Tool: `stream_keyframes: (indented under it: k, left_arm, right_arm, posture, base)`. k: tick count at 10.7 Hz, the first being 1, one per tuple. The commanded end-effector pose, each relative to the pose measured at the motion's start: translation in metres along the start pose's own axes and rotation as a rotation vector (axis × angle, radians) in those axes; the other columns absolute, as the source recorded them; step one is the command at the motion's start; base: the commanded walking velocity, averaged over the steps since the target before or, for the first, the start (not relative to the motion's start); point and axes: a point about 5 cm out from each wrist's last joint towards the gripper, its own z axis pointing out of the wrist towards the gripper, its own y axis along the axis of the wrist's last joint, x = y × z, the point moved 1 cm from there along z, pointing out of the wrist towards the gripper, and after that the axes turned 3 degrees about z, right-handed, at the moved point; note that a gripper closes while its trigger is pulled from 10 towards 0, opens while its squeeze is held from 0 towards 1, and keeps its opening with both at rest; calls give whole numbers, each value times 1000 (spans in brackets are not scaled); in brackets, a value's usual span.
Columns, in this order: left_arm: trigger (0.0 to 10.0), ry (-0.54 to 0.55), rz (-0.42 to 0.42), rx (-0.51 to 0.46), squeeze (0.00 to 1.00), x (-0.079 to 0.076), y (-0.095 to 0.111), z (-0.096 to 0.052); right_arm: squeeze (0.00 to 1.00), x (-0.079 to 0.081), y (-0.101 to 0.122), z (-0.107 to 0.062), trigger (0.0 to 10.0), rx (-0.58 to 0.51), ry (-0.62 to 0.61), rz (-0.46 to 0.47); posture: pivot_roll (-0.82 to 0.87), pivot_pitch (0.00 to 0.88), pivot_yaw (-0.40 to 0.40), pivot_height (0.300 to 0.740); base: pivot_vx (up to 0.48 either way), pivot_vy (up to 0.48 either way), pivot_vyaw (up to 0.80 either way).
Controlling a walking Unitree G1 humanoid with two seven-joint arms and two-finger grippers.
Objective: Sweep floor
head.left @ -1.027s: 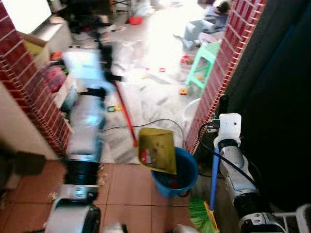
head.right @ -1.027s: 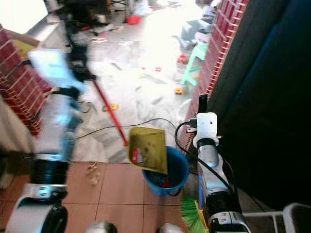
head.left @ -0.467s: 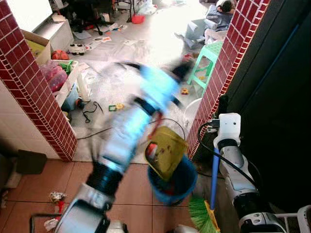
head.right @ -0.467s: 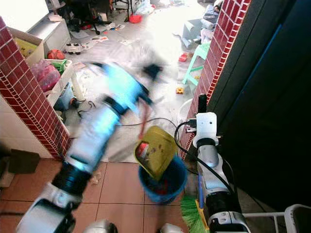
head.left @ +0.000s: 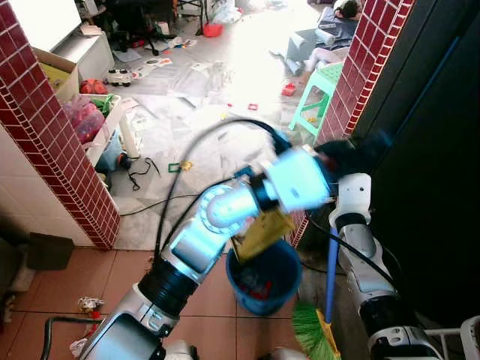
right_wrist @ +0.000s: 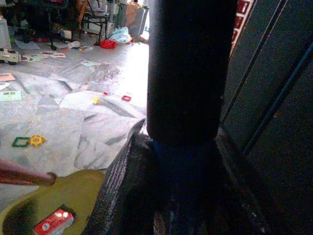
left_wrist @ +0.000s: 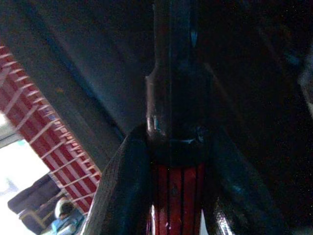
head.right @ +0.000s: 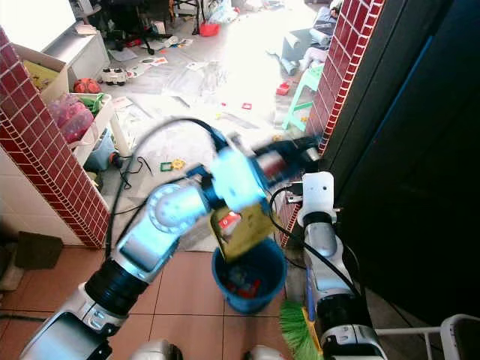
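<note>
While the left arm sweeps blurred across the head views, its left pincer [left_wrist: 171, 161] is clamped on a red ribbed handle [left_wrist: 176, 191] that runs on into a black grip; past it a dark wall and red brick show, with a seated person small in the bright corner. That handle carries the yellow dustpan [head.left: 264, 231], tilted steeply over the blue bucket [head.left: 266, 274], which stands on the terracotta tiles just beside the brick pillar [head.left: 364, 82]. A small red-and-white packet lies in the pan; its writing is too small and smeared to read. Red bits lie in the bucket, too dark to name.

The right pincer [right_wrist: 183, 161] is closed around the broom [head.left: 330, 270], gripping its blue shaft just below a thick black sleeve; the green bristles [head.left: 311, 334] are cut off by the lower edge of the head views. The right wrist view also catches the pan and packet below the fingers.

Beyond, the pale floor is littered with small toys and papers, a green stool [head.left: 319, 97] standing near the pillar, and glare washes out the far end
</note>
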Motion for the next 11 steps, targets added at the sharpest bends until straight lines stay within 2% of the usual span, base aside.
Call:
stream_keyframes:
  k: [1,2,3,5,7,8,9,10,11]
  left_arm:
    - [10000,-66,120,-21,0,3,14,5]
    - [10000,-66,78,-4,0,4,12,7]
    - [10000,-12,-20,-9,0,7,13,9]
    - [10000,-2,76,-21,0,12,16,10]
    - [10000,31,-153,-35,0,15,19,12]
    - [10000,42,-60,-11,0,19,16,12]
    - [10000,51,-74,-22,0,21,16,10]
    - [10000,121,-53,-56,0,30,24,12]
    - [10000,133,-24,-56,0,33,25,12]
  right_arm:
    - [0,1,11,6,10000,-47,-2,4]
    - [0,2,11,7,10000,-46,-1,4]
    - [0,2,12,8,10000,-49,-1,3]
    - [0,2,13,10,10000,-50,-3,3]
    - [0,1,14,12,10000,-52,-4,2]
    - [0,1,15,15,10000,-54,-4,0]
    - [0,2,16,16,10000,-58,-4,-1]
    - [0,1,17,16,10000,-62,-6,-1]
    - [0,2,17,16,10000,-61,-6,0]
  posture:
    - [-49,0,-13,740]
    - [-49,0,-12,740]
    - [-49,0,-12,740]
    - [-50,0,-12,740]
    - [-49,0,-12,740]
    - [-48,0,-12,740]
    - [-51,0,-12,740]
    - [-47,0,-13,740]
    - [-48,0,-12,740]
  base:
    - [0,0,0]
    - [0,0,0]
    - [0,0,0]
    - [0,0,0]
    - [0,0,0]
    - [0,0,0]
    - [0,0,0]
    - [0,0,0]
    - [0,0,0]
